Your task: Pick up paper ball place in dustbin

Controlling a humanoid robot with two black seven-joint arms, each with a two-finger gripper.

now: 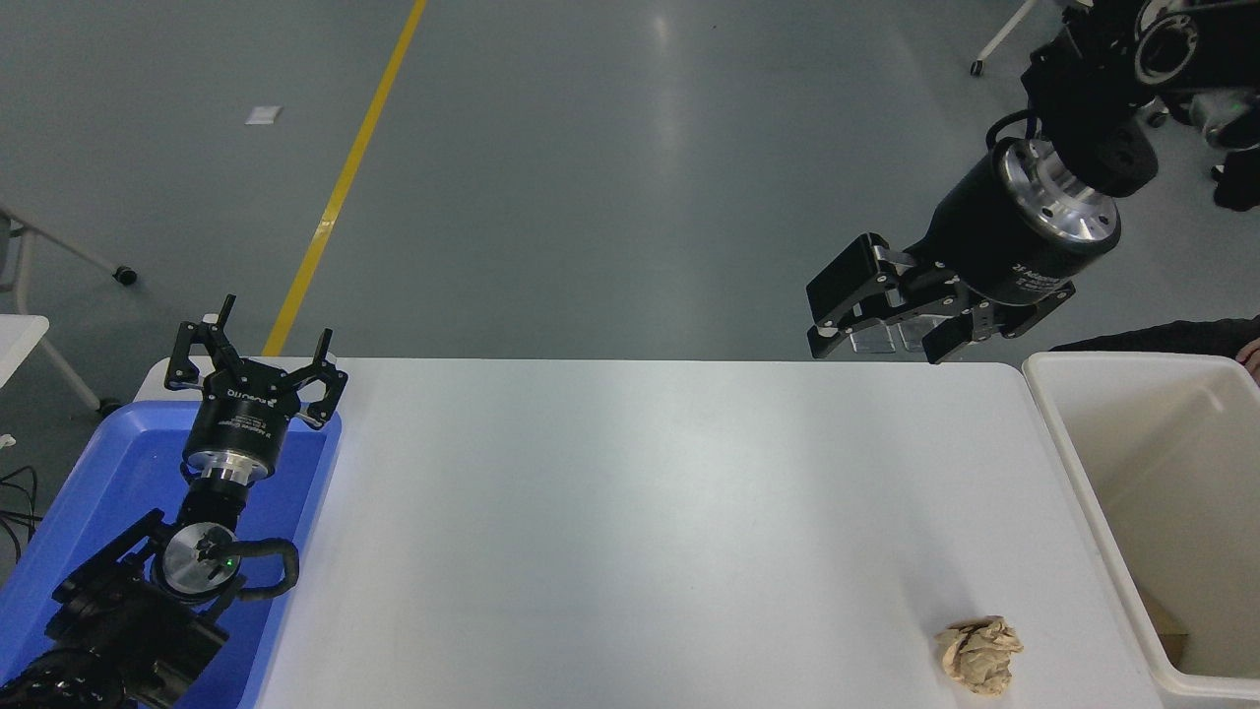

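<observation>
The tan paper ball (pixel 978 655) lies on the white table (pixel 630 532) near its front right corner, just left of the dustbin. The dustbin (pixel 1073 463) is a cream-white tub at the table's right end; something brown shows inside near its front wall. My right gripper (pixel 876 345) hangs high over the table's far right edge, open and empty, well away from the ball. My left gripper (pixel 258 356) is parked at the lower left over the blue tray, open and empty.
A shallow blue tray (pixel 89 512) sits at the table's left end under the left arm. A dark sleeve and part of a hand (pixel 1252 353) show at the right edge behind the dustbin. Grey floor with a yellow line lies beyond.
</observation>
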